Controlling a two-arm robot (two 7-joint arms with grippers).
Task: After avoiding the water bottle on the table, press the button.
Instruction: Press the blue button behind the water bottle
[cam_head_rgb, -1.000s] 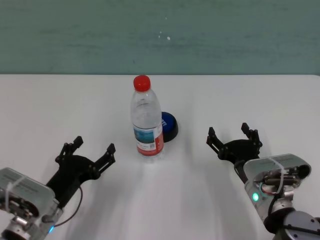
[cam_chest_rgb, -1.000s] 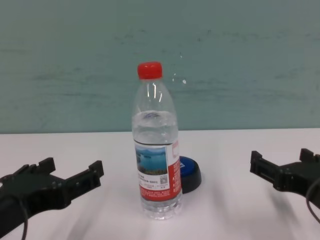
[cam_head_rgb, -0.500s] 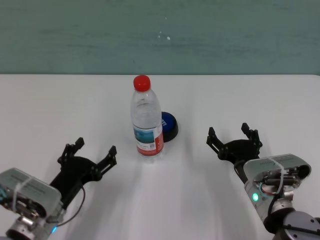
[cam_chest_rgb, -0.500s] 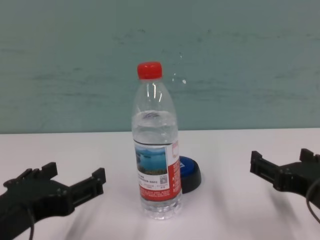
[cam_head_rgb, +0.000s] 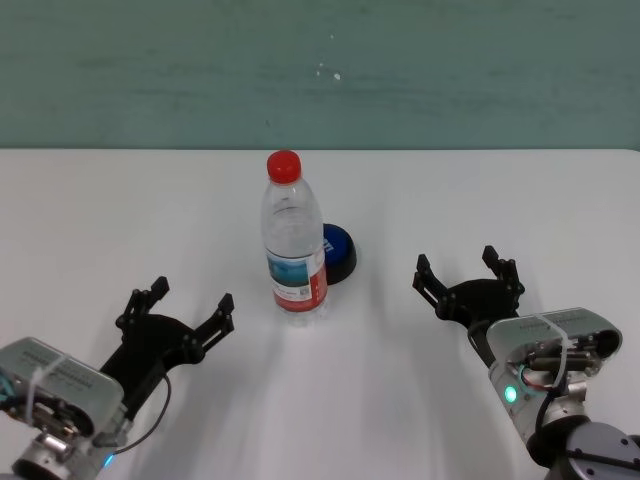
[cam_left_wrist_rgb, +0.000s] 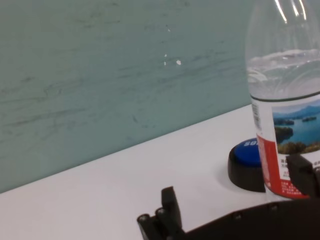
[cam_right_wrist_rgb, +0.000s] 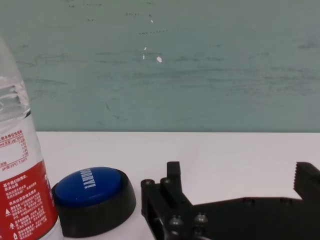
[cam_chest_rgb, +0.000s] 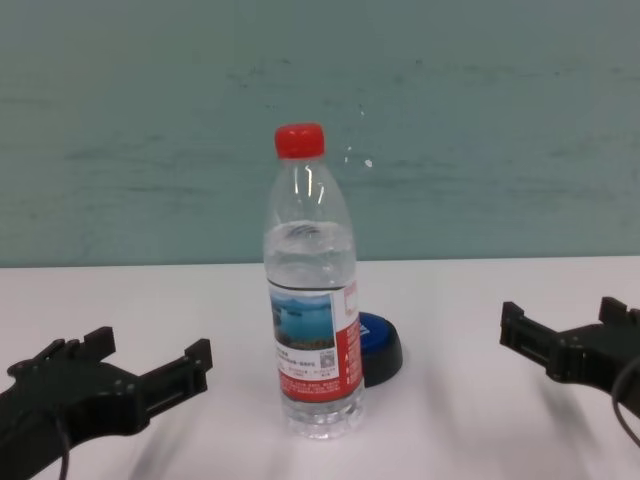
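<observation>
Two grippers hover low over the white table (cam_head_rgb: 500, 190), both with fingers spread wide and holding nothing: the left gripper (cam_head_rgb: 178, 309) near the bottle's left, the right gripper (cam_head_rgb: 468, 275) well off to its right. The water bottle (cam_head_rgb: 293, 236) stands upright mid-table, with the blue button (cam_head_rgb: 338, 252) just behind it, toward the right.

Clear glossy plastic water bottle (cam_head_rgb: 294, 243), paper-look label; glossy blue-domed button (cam_head_rgb: 337, 253) on smooth matt white worktop (cam_head_rgb: 520, 200).
</observation>
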